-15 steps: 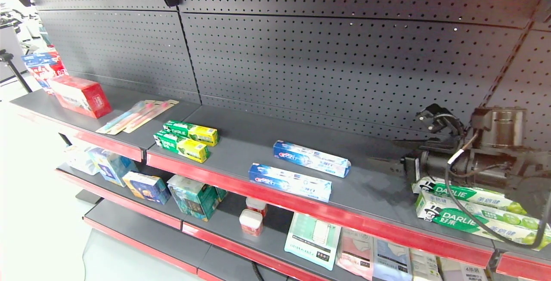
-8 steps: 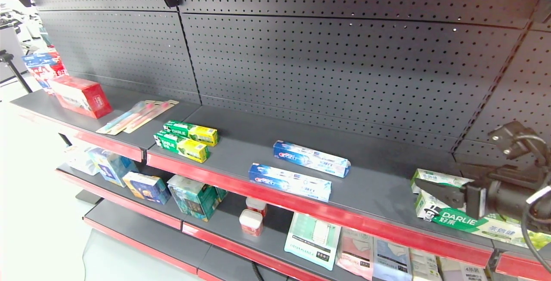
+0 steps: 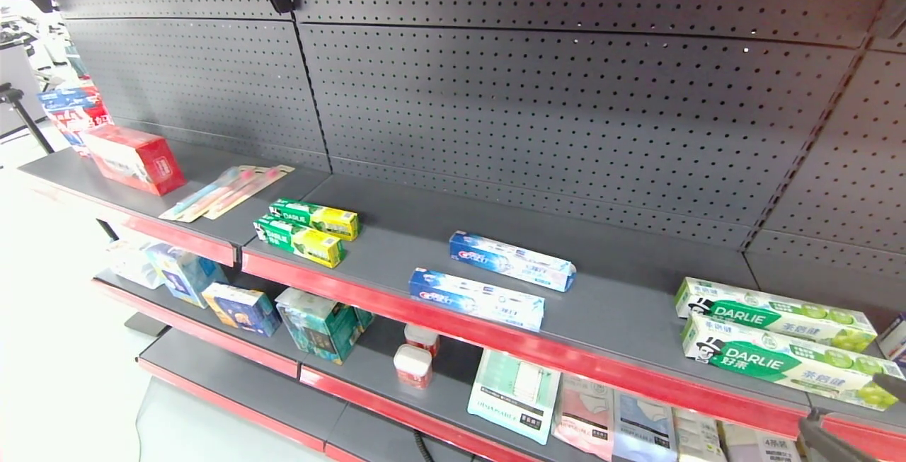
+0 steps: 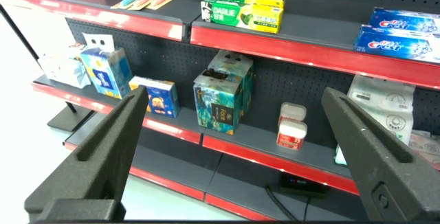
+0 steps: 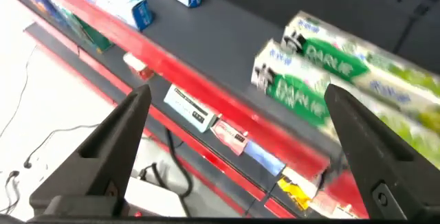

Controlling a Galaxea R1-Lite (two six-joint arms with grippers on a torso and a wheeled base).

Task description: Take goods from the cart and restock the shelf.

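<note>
Right tool (image 5: 237, 163) open and empty, clear of the shelf (image 3: 439, 216); two green toothpaste boxes (image 3: 771, 364) lie parallel at its edge, likely faced for display. Left tool (image 4: 234, 157) open, empty.

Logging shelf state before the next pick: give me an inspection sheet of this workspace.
Surface: dark middle shelf, red front edge, partly stocked.
Job's things: two green-white toothpaste boxes side by side at its right end; two blue toothpaste boxes mid-shelf; two green-yellow boxes further left.
Clutter: nothing seen.
Grippers: left gripper open, empty, facing the lower shelf; right gripper open, empty, by the green-white boxes.
Cables: black cable under the lower shelf.
Surroundings: pegboard back panel; red box and toothbrush packs in the left bay.
</note>
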